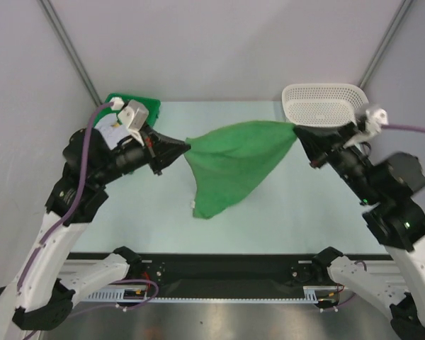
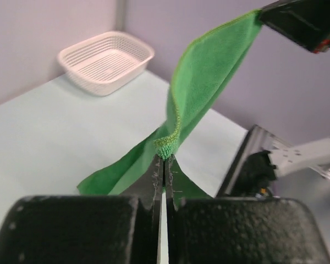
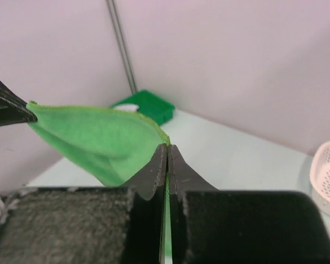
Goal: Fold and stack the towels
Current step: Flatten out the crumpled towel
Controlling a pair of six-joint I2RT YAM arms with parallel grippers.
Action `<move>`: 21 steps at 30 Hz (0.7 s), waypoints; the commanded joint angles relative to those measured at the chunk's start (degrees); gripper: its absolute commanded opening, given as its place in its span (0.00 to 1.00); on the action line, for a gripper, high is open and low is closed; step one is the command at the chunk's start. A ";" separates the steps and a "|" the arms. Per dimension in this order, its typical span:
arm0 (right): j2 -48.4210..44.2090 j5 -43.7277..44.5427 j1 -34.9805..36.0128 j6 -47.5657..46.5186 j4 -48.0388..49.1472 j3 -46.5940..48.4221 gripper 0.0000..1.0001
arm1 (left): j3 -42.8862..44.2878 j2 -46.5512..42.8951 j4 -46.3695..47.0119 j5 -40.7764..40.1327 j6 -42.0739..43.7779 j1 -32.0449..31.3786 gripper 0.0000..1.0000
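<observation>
Currently held: green towel, lifted above the counter and strung between both claws.
Left claw: pinched tight on one top corner of the towel; in its wrist view the stitched hem bunches right at the closed tips.
Right claw: pinched tight on the opposite top corner; its wrist view shows the cloth coming out of the closed tips.
Towel relative to the claws: top edge runs nearly taut from one claw to the other; the rest sags below it in a loose pouch.
Towel place: over the middle of the counter, closer to the far edge than to the near edge.
Hanging corner: lowest point droops toward the left half of the counter; whether it touches the surface cannot be told.
Far left corner: green tray, just behind the left claw.
Far right corner: white mesh basket, just behind the right claw.
Open room: bare counter shows between the hanging corner and the near edge, and under the right arm along the right edge.
Limits: walls rise behind the far edge and at both sides.
</observation>
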 commanded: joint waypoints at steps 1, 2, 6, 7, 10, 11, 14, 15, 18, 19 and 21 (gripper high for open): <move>-5.19 -0.90 1.38 4.31 -2.22 -3.86 0.00 | -0.49 -3.21 2.21 4.51 -2.47 -4.60 0.00; -6.60 -1.87 1.47 5.10 -0.92 -4.30 0.00 | -0.14 -3.83 2.39 4.52 -3.00 -6.18 0.00; -8.64 -5.47 1.48 8.10 0.42 -2.90 0.00 | 3.63 -4.80 3.01 5.92 -6.25 -7.51 0.00; -8.46 -5.39 1.48 8.88 0.59 -1.51 0.00 | 4.42 -4.62 2.83 6.10 -6.34 -7.51 0.00; -8.37 -3.73 1.48 8.80 2.25 0.69 0.00 | 7.59 -3.49 1.43 4.69 -6.26 -7.51 0.00; -8.20 -2.51 1.39 8.45 2.70 1.14 0.00 | 8.21 -3.13 1.16 4.17 -6.08 -7.51 0.00; -6.01 2.24 1.39 5.57 3.84 3.59 0.00 | 9.88 -1.47 1.69 0.57 -5.82 -7.51 0.00; -5.04 3.91 1.56 4.94 4.19 4.04 0.00 | 10.93 -0.76 1.78 -0.57 -5.21 -7.51 0.01; -0.39 11.36 1.39 0.82 6.74 4.22 0.00 | 15.39 4.68 -1.10 -6.98 -1.36 -7.51 0.00; 1.10 12.52 1.39 -0.59 8.48 4.13 0.00 | 17.07 6.52 -2.34 -9.17 -0.12 -7.34 0.00; 6.81 15.07 0.95 -4.46 10.60 4.39 0.00 | 20.15 12.59 -3.93 -13.58 2.87 -5.76 0.00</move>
